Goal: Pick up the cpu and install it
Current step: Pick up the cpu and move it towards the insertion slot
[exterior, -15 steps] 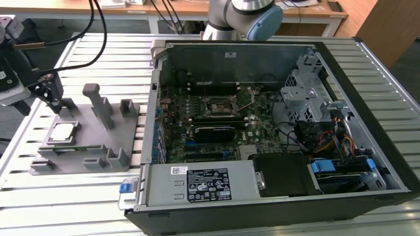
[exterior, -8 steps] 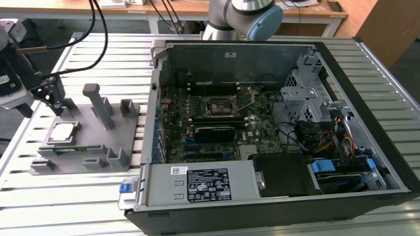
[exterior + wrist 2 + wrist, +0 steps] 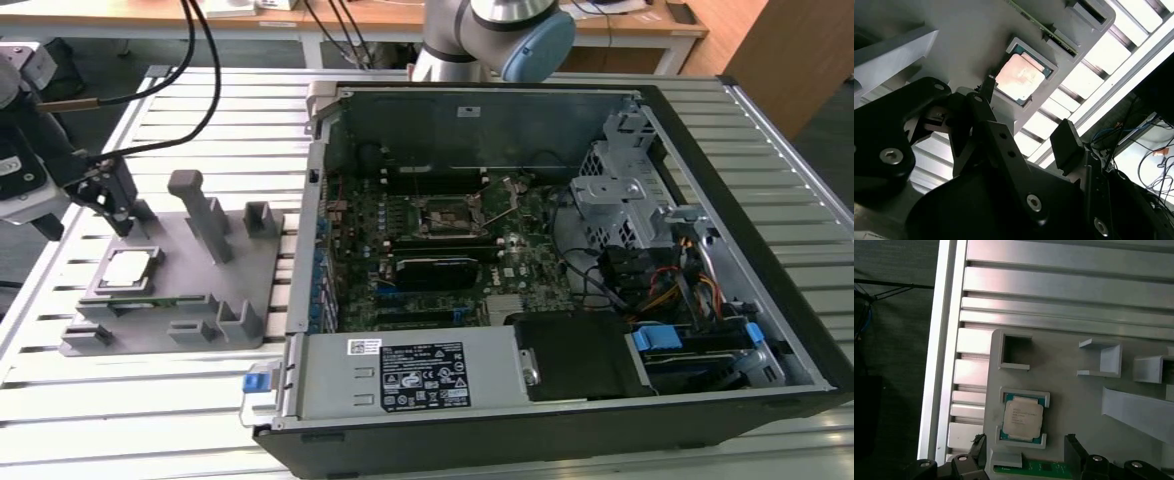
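cpu (image 3: 1023,419) seated in fixture (image 3: 1064,400) | jaws apart nearby | memory strip (image 3: 1040,470) beside

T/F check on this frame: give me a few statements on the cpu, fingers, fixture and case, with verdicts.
1. The cpu sits in a pocket of the grey fixture. True.
2. The gripper has its fingers shut on the cpu. False: they are open and hold nothing.
3. A green memory strip lies on the fixture beside the cpu. True.
4. The cpu is in the socket inside the computer case. False: it is on the fixture, outside the case.
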Controlling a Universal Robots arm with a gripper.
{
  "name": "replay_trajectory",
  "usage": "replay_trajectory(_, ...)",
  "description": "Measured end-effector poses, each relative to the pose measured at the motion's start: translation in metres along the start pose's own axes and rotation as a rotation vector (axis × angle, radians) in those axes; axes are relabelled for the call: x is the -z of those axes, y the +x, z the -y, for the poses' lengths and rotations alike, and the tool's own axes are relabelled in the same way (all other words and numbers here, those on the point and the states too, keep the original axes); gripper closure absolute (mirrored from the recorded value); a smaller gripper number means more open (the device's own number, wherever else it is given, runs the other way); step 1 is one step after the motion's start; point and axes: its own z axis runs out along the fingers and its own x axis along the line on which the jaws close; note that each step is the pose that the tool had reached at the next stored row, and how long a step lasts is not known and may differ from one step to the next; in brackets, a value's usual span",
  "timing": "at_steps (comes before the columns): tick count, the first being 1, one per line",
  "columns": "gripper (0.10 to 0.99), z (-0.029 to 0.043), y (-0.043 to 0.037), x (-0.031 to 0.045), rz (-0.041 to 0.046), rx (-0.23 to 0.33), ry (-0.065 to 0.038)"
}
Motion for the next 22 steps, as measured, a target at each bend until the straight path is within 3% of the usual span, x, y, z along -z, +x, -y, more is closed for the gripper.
replay_trajectory(13, 0.369, 0.0002, -0.0001, -0.0051, 0.0002, -0.003, 0.001)
replay_trajectory(16, 0.302, 0.0003, -0.0001, -0.0073, 0.0001, -0.003, 0.001)
replay_trajectory(17, 0.239, 0.0003, -0.0001, -0.0079, 0.0001, -0.003, 0.001)
replay_trajectory(22, 0.239, 0.0005, -0.0002, -0.0113, 0.0, -0.003, 0.001)
